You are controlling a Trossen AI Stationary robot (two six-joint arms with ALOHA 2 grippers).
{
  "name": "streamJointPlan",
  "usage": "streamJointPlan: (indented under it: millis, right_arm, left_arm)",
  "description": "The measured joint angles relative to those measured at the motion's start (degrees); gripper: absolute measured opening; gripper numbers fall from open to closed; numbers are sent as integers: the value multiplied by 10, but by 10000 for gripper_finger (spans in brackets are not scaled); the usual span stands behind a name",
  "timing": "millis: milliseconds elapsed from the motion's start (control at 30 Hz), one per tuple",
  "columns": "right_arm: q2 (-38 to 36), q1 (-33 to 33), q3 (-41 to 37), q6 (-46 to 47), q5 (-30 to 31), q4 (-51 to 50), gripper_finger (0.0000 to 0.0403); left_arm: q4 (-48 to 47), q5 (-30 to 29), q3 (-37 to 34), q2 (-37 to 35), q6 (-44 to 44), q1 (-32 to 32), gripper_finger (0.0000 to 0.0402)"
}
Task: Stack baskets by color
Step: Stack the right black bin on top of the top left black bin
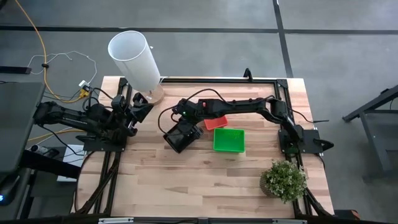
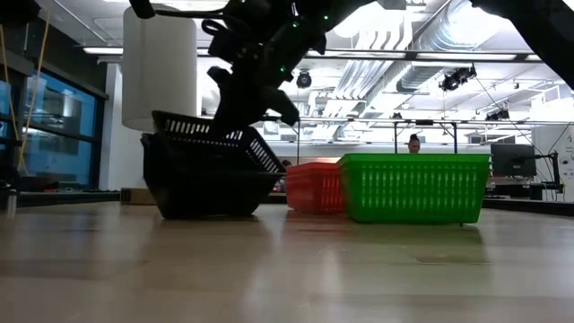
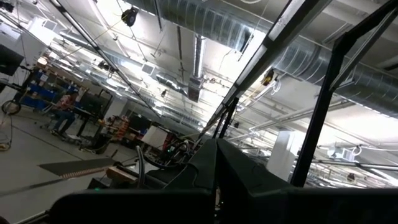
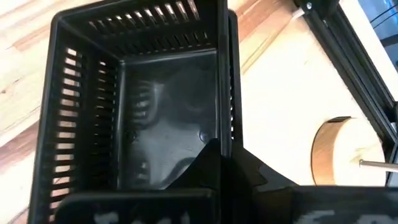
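Observation:
My right gripper (image 1: 188, 122) reaches to the table's middle and is shut on a black basket (image 1: 181, 136). In the low view this basket (image 2: 211, 135) is tilted, its lower part set in another black basket (image 2: 202, 190) that stands on the table. A red basket (image 1: 216, 122) and a green basket (image 1: 229, 140) stand on their bottoms just to its right, side by side. My left gripper (image 1: 135, 107) waits at the table's far left, shut and holding nothing, and points up at the ceiling. My right gripper pinches the top of one side wall (image 4: 222, 134) of the upper black basket, one finger inside the basket and one outside. The fingers come slanting down from above and from the table's right. The basket is tilted, its right end down inside the black basket beneath it.
A tall white cylinder (image 1: 134, 57) stands at the far left on a round wooden base (image 4: 339, 152). A small potted plant (image 1: 283, 180) sits at the near right corner. Bare tabletop (image 1: 186, 186) lies along the near side. A dark frame (image 1: 273, 81) borders the far edge.

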Motion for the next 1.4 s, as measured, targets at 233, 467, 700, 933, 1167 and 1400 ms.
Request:
streamJointPlan:
  millis: [233,467,700,933,1167,1400]
  right_arm:
    - [-1,3,0,26,2,18,0]
    - [-1,5,0,31,0,5,0]
    - [-1,6,0,42,1,-5,2]
    - [-1,7,0,57,0,-5,68]
    - [-1,7,-1,60,0,4,161]
    - [-1,7,-1,70,-2,18,210]
  left_arm:
    - [-9,0,0,0,0,0,0]
    - [-9,5,0,0,-2,0,0]
    - [-9,5,0,0,-8,0,0]
    - [-9,5,0,0,-15,0,0]
    - [-9,5,0,0,-15,0,0]
    - [-9,15,0,0,-15,0,0]
